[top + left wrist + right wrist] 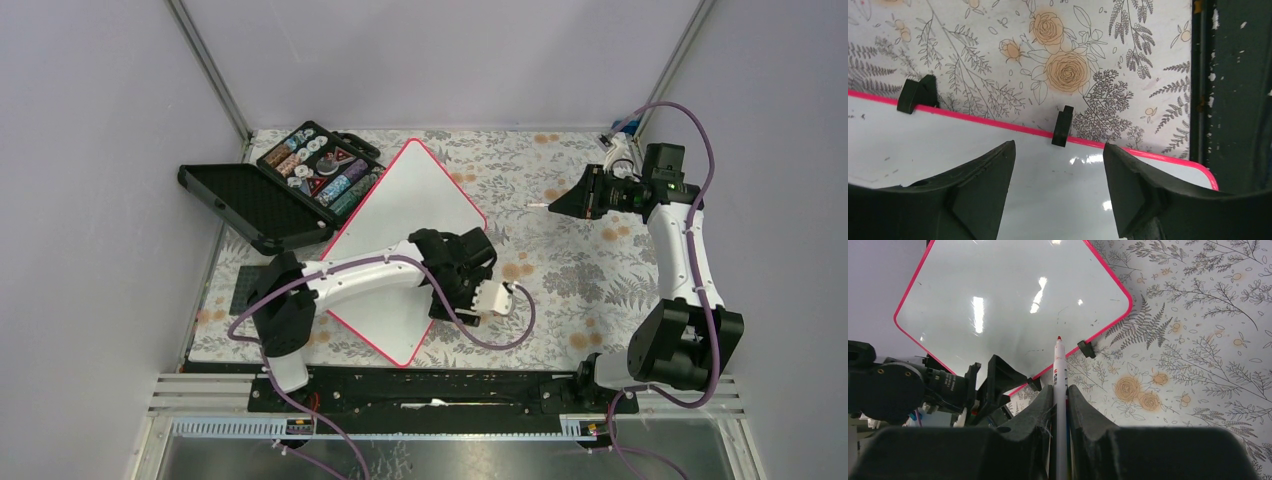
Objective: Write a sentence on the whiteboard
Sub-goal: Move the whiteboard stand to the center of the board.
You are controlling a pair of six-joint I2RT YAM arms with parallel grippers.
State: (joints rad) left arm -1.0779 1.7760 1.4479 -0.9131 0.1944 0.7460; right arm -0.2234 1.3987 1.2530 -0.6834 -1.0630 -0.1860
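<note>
The whiteboard (400, 200) lies flat on the floral cloth, turned like a diamond, with a pink-red rim. Its face is blank apart from faint smudges; no sentence shows on it. My left gripper (452, 262) hovers open and empty over the board's near right edge. In the left wrist view (1058, 150) the bare board (1058, 195) and one black clip (1063, 126) show between its fingers. My right gripper (568, 200) is shut on a white marker (540, 204) with a red tip, held over the cloth to the right of the board. The marker (1060, 370) points toward the board (1013, 300).
An open black case (300, 180) with poker chips lies at the back left, touching the board's far left edge. A black rail (430, 385) runs along the table's near edge. Grey walls and metal posts enclose the table. The left arm (898, 390) shows in the right wrist view.
</note>
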